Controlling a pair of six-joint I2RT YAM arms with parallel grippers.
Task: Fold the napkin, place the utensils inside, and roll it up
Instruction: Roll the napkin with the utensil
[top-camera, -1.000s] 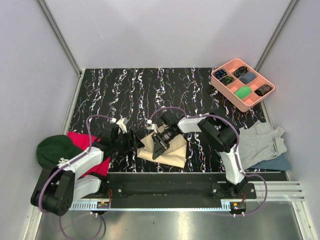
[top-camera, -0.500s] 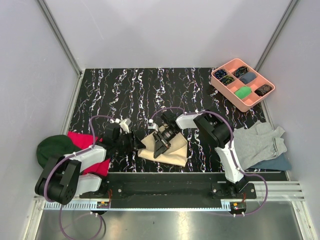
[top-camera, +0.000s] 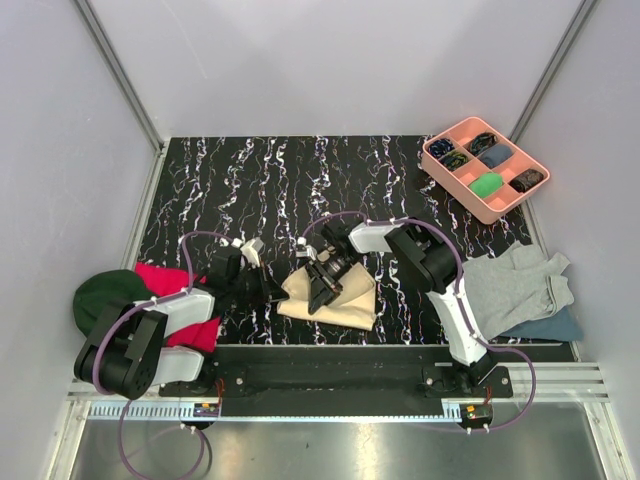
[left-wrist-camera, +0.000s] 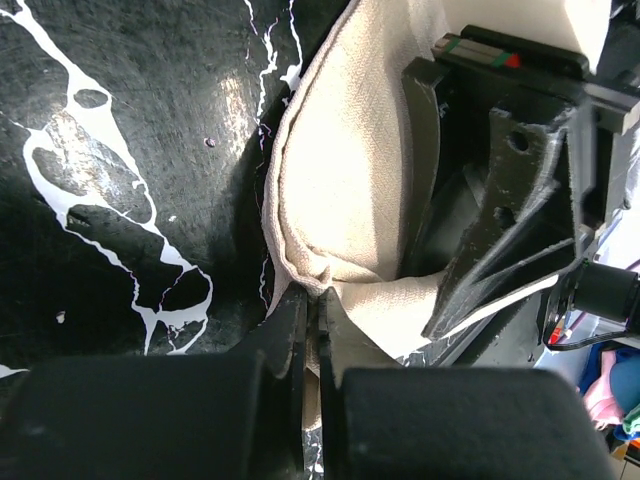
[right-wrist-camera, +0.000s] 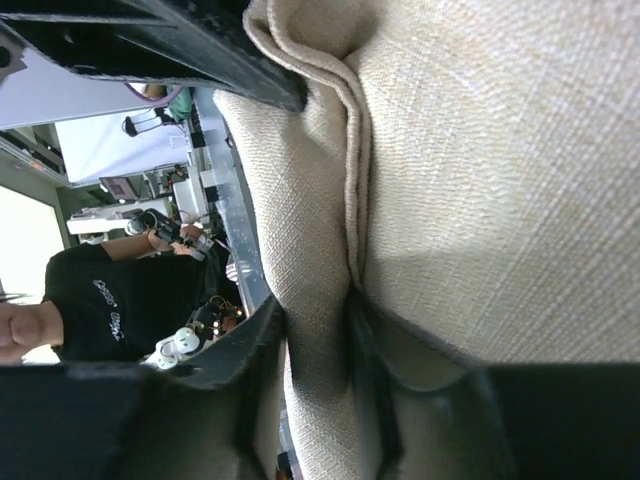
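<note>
Two tools grip the napkin (top-camera: 355, 300) at the front of the worktop (top-camera: 300, 180): our left tool (left-wrist-camera: 312, 300) pinches its bunched left edge, our right tool (right-wrist-camera: 318, 315) nips its folded front edge, likely to tighten the fold.

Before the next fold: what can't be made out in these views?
Utensils: in no view; whether the napkin covers them cannot be told.
Napkin's middle, top view: hidden under the right gripper.
Napkin's far side, right wrist view: cut off by the right edge.
Pink tray contents, top view: too small.
</note>
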